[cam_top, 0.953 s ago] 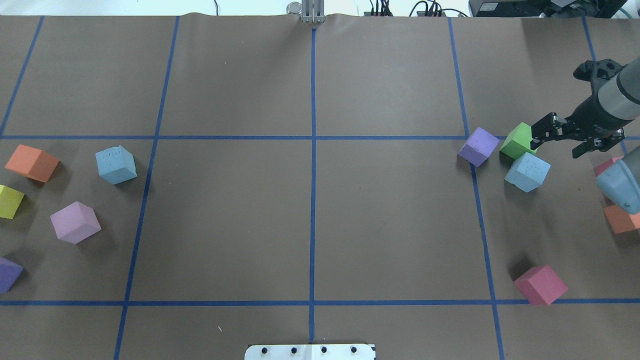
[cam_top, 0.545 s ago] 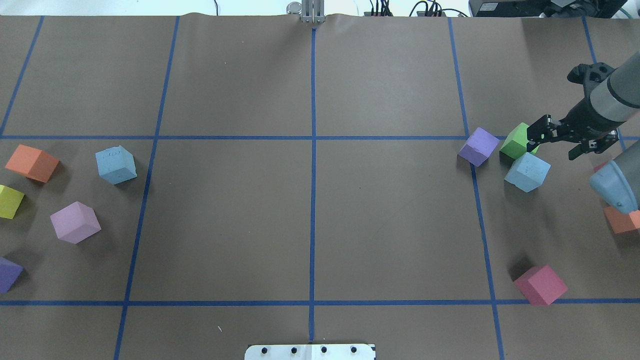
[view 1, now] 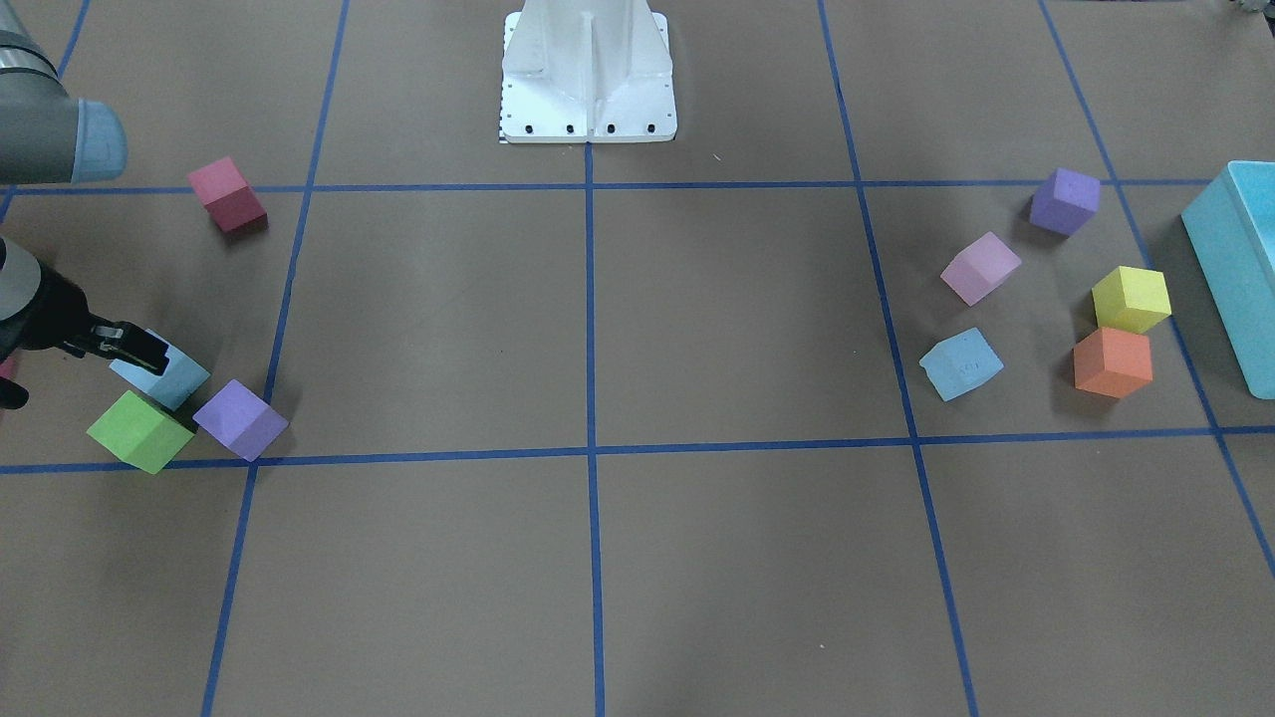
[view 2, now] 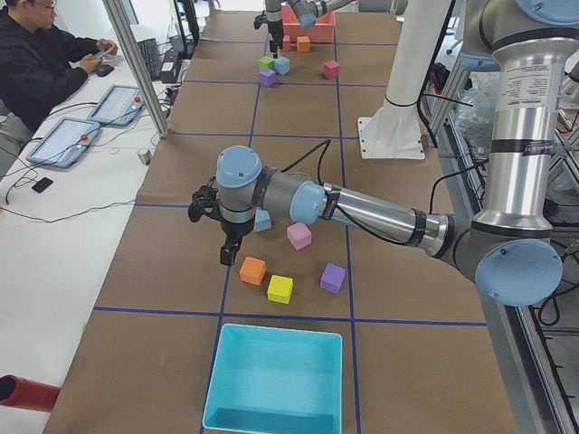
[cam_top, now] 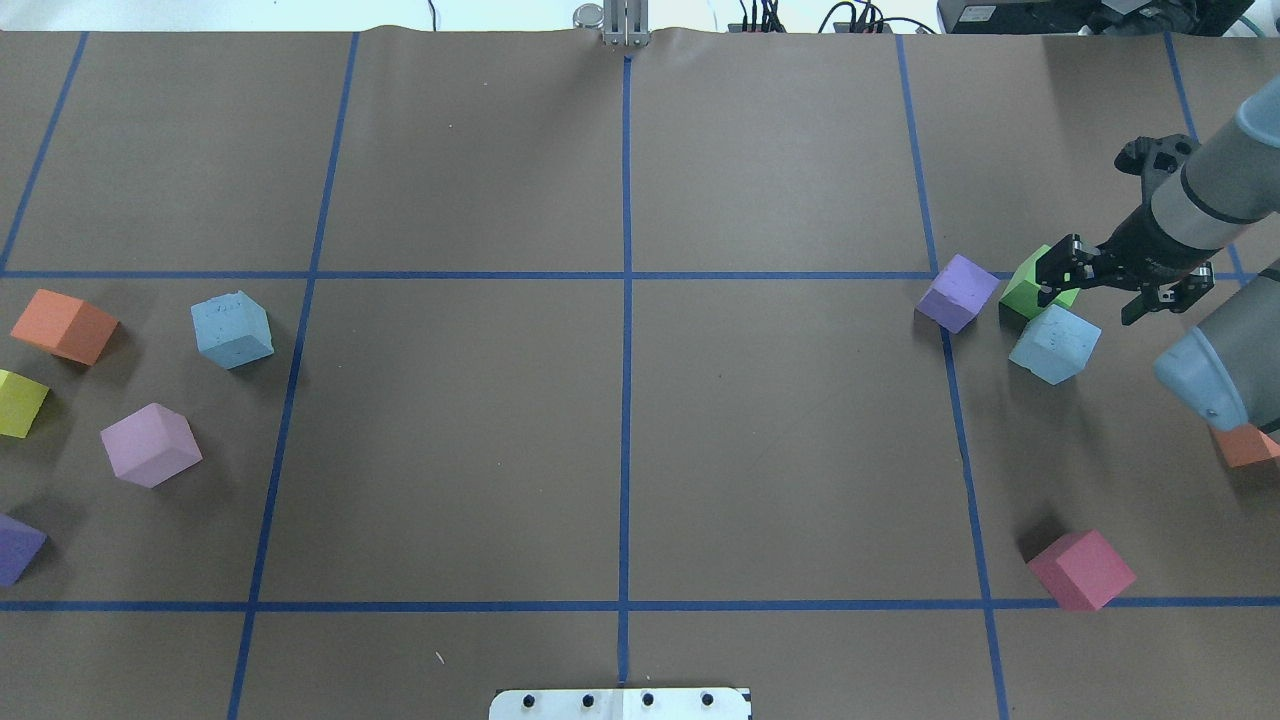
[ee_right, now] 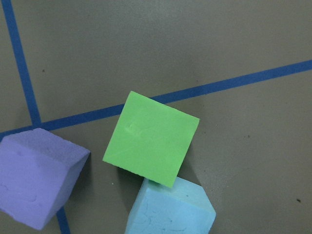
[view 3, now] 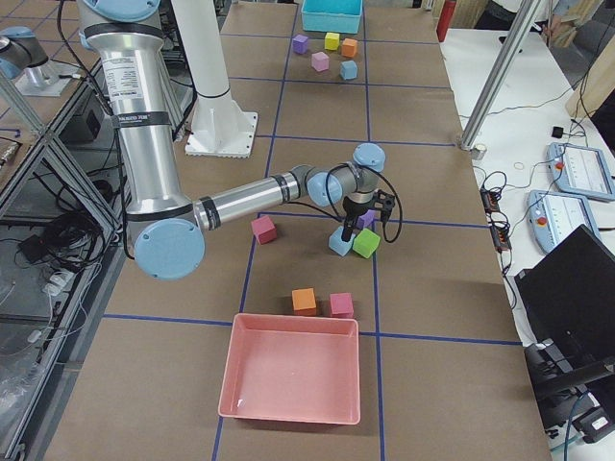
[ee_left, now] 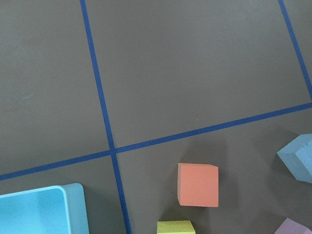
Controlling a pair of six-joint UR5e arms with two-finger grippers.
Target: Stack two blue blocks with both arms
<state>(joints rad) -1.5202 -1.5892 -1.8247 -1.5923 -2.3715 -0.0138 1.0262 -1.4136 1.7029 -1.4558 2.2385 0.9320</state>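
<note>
Over the brown counter (cam_top: 620, 450), the right arm (cam_top: 1215, 185) reaches in at the frame's right edge, the right claw (cam_top: 1100, 290) spread wide and empty above 1 blue block (cam_top: 1055, 343) just beside a green cube (cam_top: 1022, 290); the other blue block (cam_top: 232, 330) sits middle left. The left claw (view 2: 226, 249) is spread wide too. Both blocks seem light, soft foam: pinch 2 opposite flat faces gently.

I log the following. Left arm (view 2: 362, 208): silver-grey tubes, light blue joint caps, black cable run along the forearm. Right arm (view 3: 240, 197): same finish, black-lettered band on the upright tube. Right gripper (cam_top: 1090, 298): black, linked fingers. Base pedestal (view 1: 588, 70): white, row of black screws.
</note>
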